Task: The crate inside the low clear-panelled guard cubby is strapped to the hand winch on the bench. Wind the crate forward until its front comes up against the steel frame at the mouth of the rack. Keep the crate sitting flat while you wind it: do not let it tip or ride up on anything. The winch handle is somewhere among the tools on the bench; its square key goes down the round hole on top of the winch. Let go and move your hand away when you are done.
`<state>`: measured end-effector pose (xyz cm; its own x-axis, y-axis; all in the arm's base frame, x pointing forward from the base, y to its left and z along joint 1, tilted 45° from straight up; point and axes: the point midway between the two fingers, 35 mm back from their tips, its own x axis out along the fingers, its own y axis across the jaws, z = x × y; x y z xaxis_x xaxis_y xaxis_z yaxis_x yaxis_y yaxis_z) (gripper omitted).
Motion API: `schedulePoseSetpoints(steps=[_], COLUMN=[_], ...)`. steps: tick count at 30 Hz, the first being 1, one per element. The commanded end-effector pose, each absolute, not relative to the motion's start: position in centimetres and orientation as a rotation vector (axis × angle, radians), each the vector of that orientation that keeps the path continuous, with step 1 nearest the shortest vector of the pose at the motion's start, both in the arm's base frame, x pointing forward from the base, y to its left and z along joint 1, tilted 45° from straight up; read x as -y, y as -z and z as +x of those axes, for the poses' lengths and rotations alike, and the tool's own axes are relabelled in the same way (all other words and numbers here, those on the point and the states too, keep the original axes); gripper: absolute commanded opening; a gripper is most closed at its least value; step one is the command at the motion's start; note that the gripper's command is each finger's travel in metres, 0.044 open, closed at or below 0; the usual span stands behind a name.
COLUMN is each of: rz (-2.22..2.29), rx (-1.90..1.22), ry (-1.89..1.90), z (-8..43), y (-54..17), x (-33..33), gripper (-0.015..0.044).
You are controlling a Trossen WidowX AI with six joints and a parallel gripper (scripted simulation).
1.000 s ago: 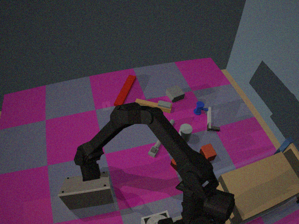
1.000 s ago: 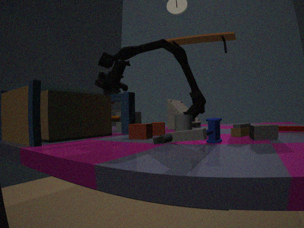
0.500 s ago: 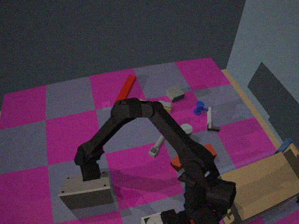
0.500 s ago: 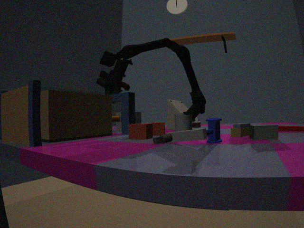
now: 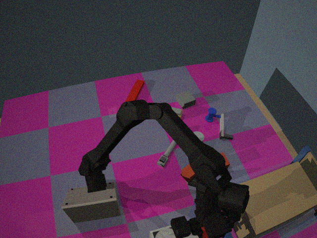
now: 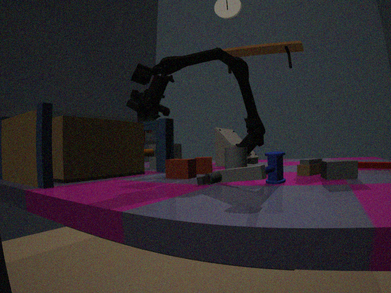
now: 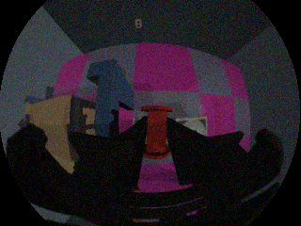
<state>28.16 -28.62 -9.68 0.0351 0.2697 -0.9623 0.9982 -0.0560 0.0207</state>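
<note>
My gripper (image 7: 156, 120) (image 5: 204, 230) is shut on the red spool-shaped grip of a handle, which stands upright between the fingers in the wrist view. The handle's lower end, its key and the winch hole are hidden by the fingers, so I cannot tell whether the key is in the hole. The large tan crate (image 5: 279, 197) (image 6: 104, 148) (image 7: 56, 113) sits flat at the rack, beyond the arm. The blue steel frame (image 6: 164, 144) (image 7: 108, 94) stands at its mouth, left of the gripper in the wrist view. The gap between crate and frame is not clear.
A white-framed box (image 5: 151, 233) (image 7: 206, 123) with a round disc is beside the gripper. Orange blocks (image 5: 187, 172) (image 6: 180, 168), a grey wrench-like tool (image 5: 169, 150), a blue spool-ended tool (image 5: 211, 115) (image 6: 275, 166), a grey block (image 5: 184, 99) and a red bar (image 5: 135, 89) lie farther off.
</note>
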Motion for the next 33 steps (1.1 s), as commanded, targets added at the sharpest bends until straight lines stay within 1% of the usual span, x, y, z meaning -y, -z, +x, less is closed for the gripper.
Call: schedulePoseSetpoints(steps=[1, 33], rz=[1.497, 1.499], rx=[-1.406, -1.409], ry=[1.051, 1.05], z=[28.6, 27.9], y=[9.3, 6.4], x=[26.3, 23.1], gripper=[0.0, 0.0])
